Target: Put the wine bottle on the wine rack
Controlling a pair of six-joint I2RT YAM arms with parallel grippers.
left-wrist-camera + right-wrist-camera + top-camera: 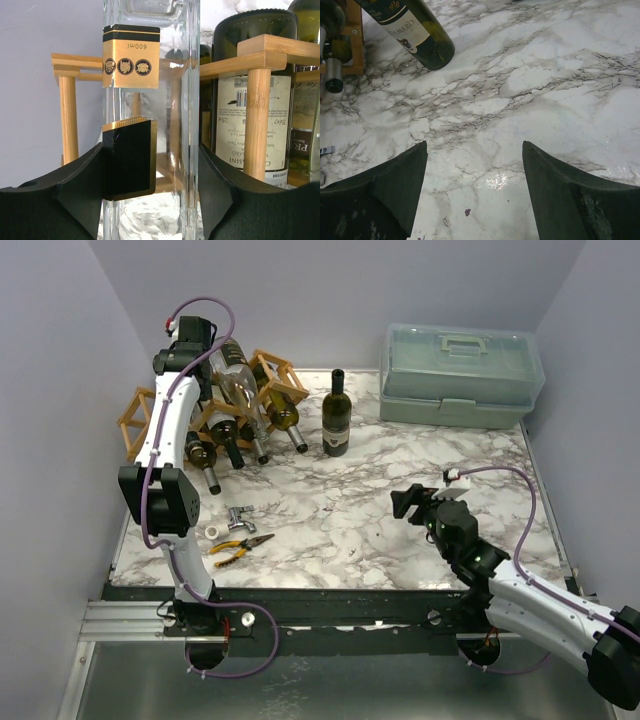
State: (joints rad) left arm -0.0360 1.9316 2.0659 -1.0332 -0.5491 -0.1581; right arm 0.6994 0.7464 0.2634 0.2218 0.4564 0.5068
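The wooden lattice wine rack [283, 378] stands at the back left and holds several bottles lying in its cells. My left gripper [218, 352] reaches over the rack and is shut on a clear glass bottle [238, 392]. In the left wrist view the fingers press both sides of this bottle [172, 75], which has a gold and black label, with a rack post [257, 125] beside it. A dark wine bottle [337, 416] stands upright on the table right of the rack and also shows in the right wrist view [417, 30]. My right gripper [408, 503] is open and empty, low over the marble table [530, 75].
A translucent plastic toolbox [460, 365] stands at the back right. Yellow-handled pliers [240, 548], a small metal fitting [238, 516] and a white cap [213, 532] lie near the left front. Purple walls close in the table on three sides.
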